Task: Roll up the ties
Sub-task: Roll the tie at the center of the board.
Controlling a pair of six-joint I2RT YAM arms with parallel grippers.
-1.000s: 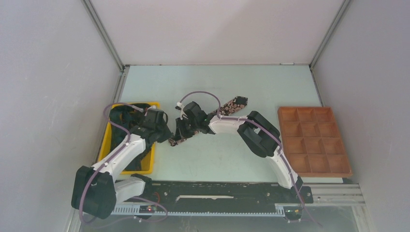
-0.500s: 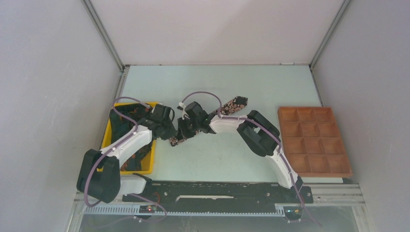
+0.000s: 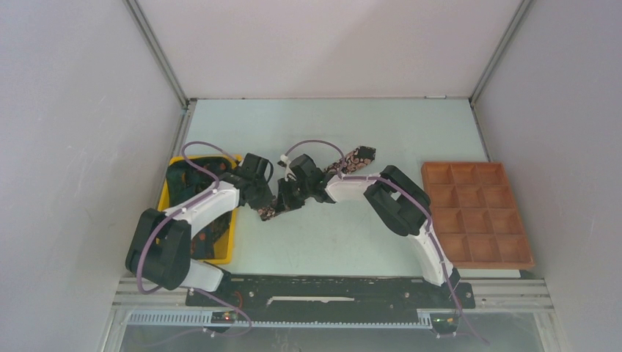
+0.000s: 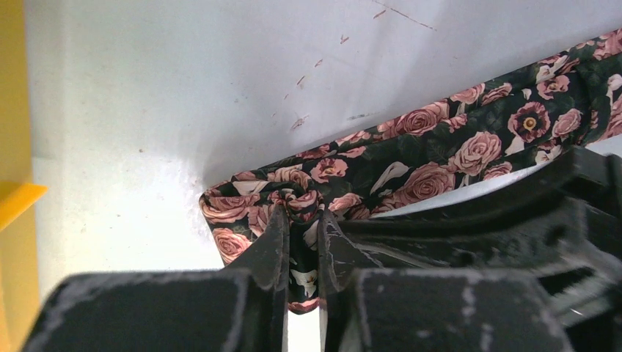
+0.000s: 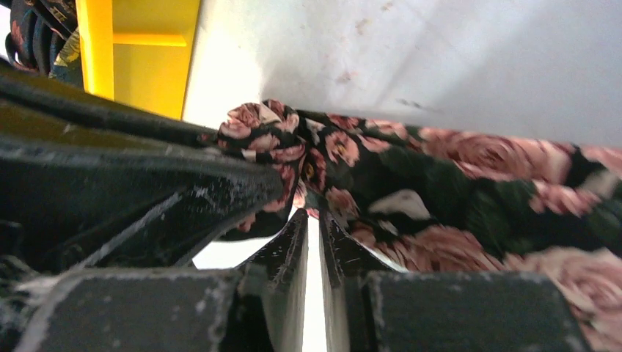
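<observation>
Left arm has shifted slightly toward 3 o'clock over the last second, and the left gripper [image 4: 302, 238] still sits right on the near end of the tie [image 4: 440, 158], jaws pinching a bunched fold of it. Tie lies slantwise across the middle of the table [image 3: 330, 242], far end pointing to 2 o'clock. Right gripper [image 5: 312, 224] is just beside it, jaws drawn nearly together with the tips at the fabric; can't tell if any cloth is caught. Yellow bin [image 3: 220, 259] sits at 9 o'clock, wooden tray [image 3: 480, 262] at 3.

A robotics lab cell; white panel walls [image 3: 73, 147] on silver aluminium struts [image 3: 157, 51] enclose a pale green tabletop [image 3: 330, 242]. A black metal mounting rail [image 3: 352, 284] edges it.
</observation>
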